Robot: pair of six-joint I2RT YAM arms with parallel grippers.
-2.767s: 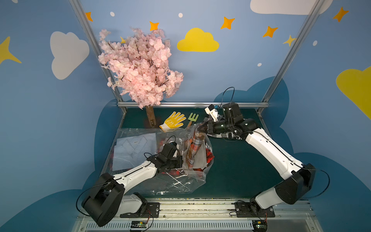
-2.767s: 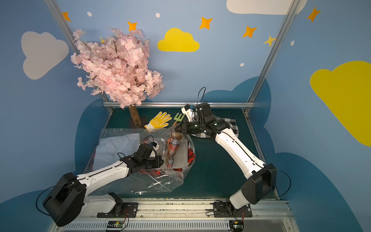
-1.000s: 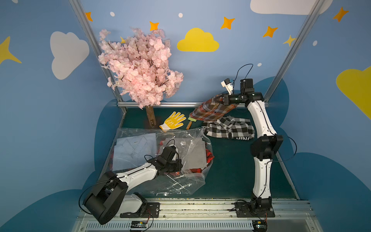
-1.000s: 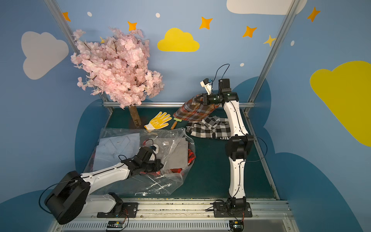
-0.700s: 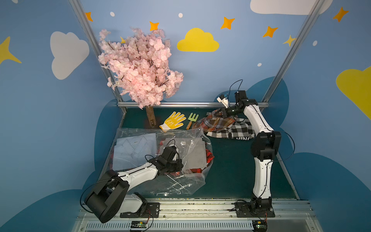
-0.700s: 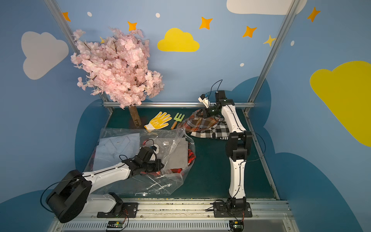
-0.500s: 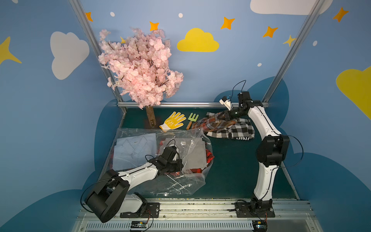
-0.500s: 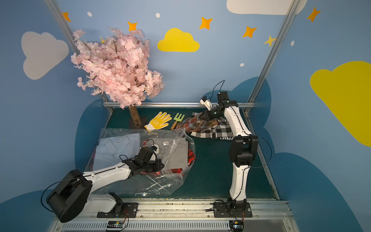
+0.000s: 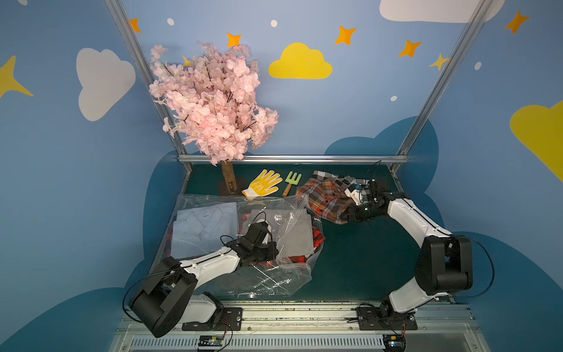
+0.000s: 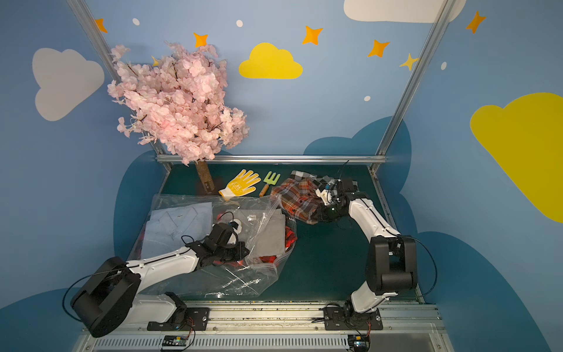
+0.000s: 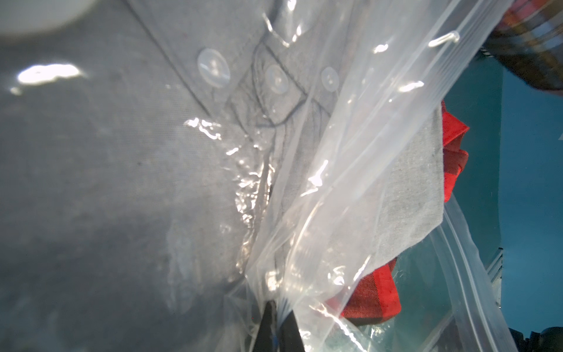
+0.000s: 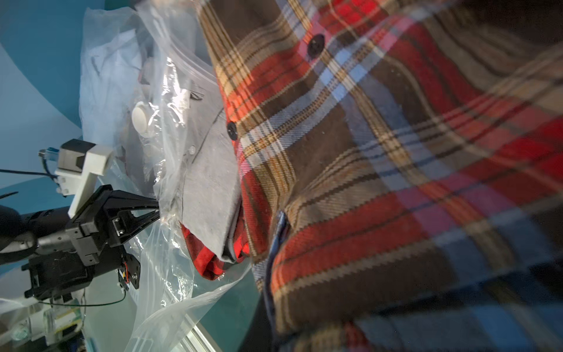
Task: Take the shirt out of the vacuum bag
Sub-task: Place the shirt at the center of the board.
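Well, on the green table [image 9: 359,259] the vacuum bag [image 9: 274,275] sprawls open under the left arm. Its loose plastic is pinched between the pressed-together fingers of the left gripper [image 11: 275,323]. Clear of the bag, the plaid shirt [image 9: 323,196] lies crumpled, bunched against the right gripper [image 9: 348,215]. Those jaws are nearly shut, pinching the cloth. A grey shirt [image 9: 297,234] sits inside the bag just past the left gripper's tips. A yellow glove [image 9: 263,184] lies farther beyond.
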